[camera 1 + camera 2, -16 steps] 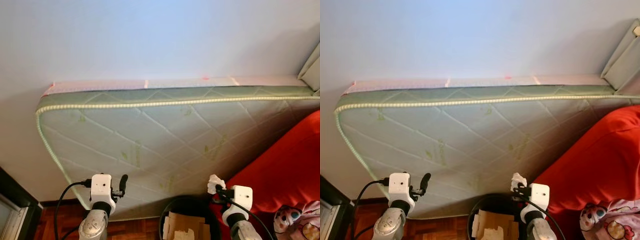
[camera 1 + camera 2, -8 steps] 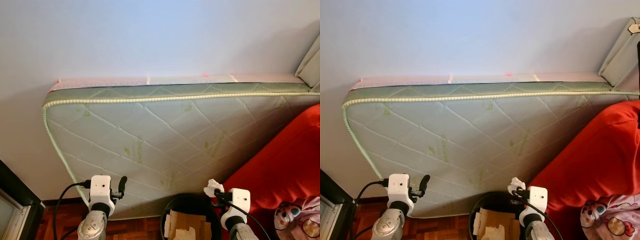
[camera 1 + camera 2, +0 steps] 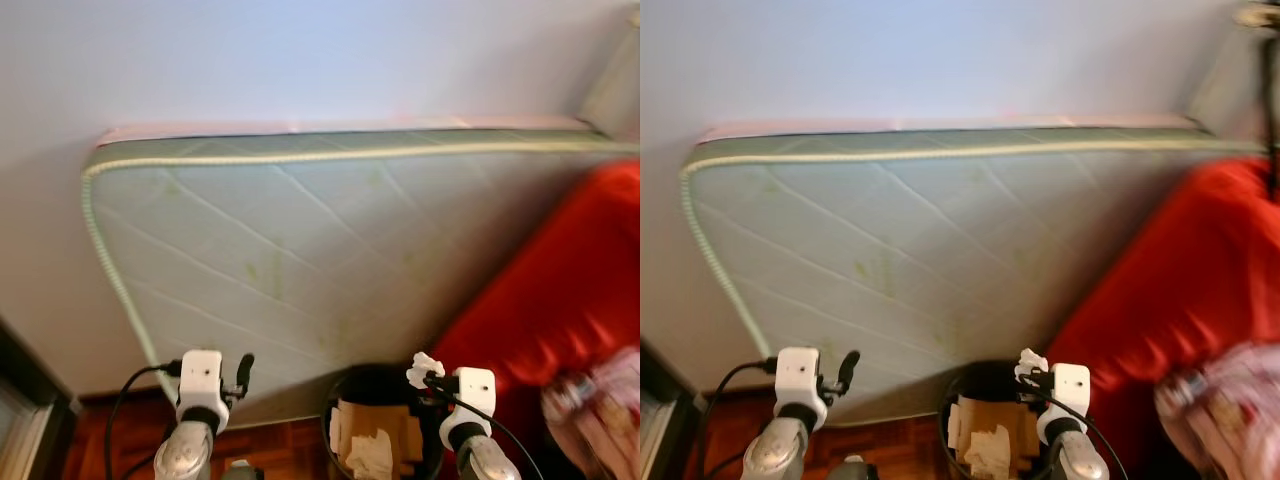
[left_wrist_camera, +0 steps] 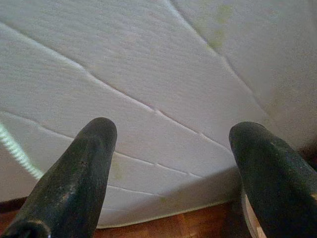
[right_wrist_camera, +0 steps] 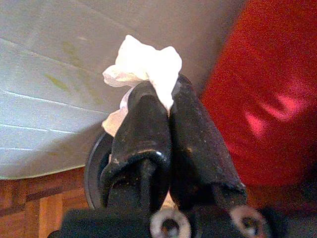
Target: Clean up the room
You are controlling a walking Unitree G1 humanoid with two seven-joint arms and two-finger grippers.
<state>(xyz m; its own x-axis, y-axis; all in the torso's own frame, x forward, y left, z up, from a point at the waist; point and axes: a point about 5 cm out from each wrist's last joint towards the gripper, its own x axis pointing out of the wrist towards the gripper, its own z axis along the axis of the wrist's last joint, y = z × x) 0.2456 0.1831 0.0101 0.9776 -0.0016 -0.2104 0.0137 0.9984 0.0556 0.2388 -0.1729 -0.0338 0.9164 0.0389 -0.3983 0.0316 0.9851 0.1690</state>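
Mattress (image 3: 300, 250) against wall, bin (image 3: 375, 440) below, right hand (image 5: 166, 106) pinching tissue (image 5: 146, 67), left hand (image 4: 168, 163) spread.

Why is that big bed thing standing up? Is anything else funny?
The mattress leans on its side against the wall, not lying flat. The right hand pinches a crumpled white tissue above the black bin of cardboard scraps.
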